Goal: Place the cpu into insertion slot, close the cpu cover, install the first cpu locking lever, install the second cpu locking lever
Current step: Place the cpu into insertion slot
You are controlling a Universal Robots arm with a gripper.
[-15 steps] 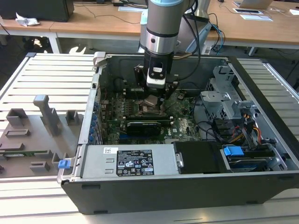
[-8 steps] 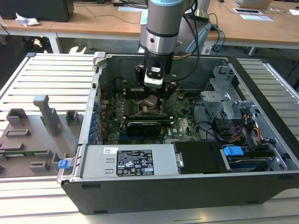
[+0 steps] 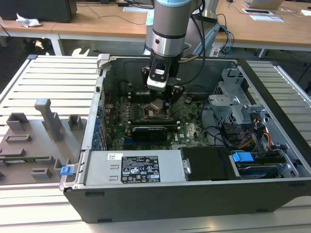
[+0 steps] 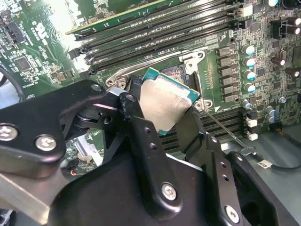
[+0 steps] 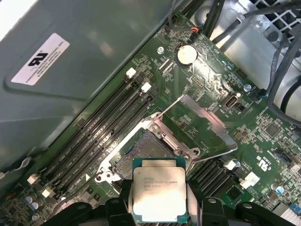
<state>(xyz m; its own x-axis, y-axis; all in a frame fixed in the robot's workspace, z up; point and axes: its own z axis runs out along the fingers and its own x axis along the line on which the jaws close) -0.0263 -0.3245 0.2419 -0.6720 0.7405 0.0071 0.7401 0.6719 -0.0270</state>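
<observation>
The gripper is shut on the cpu. It pinches the chip by two opposite edges, one black finger on each side. The fingers are only as far apart as the chip is wide. The shiny silver top of the chip shows in both wrist views.

In the exterior view the gripper hangs low inside the open computer case, which lies on the slatted bench. It is over the green motherboard.

The insertion slot is bare, and its grey pin field is open to see. The cpu is up in the air near the slot. It is a little off to one side, not yet sitting in it. The cpu cover is swung open and stands away from the slot. The long memory slots run just beside it.

So I think the first step is the one in hand: putting the cpu in. The cover and both levers are not done yet.

This step calls for care. The chip has to be flat and square over the slot, with its corners lined up, and go down gently so no pins get bent.
</observation>
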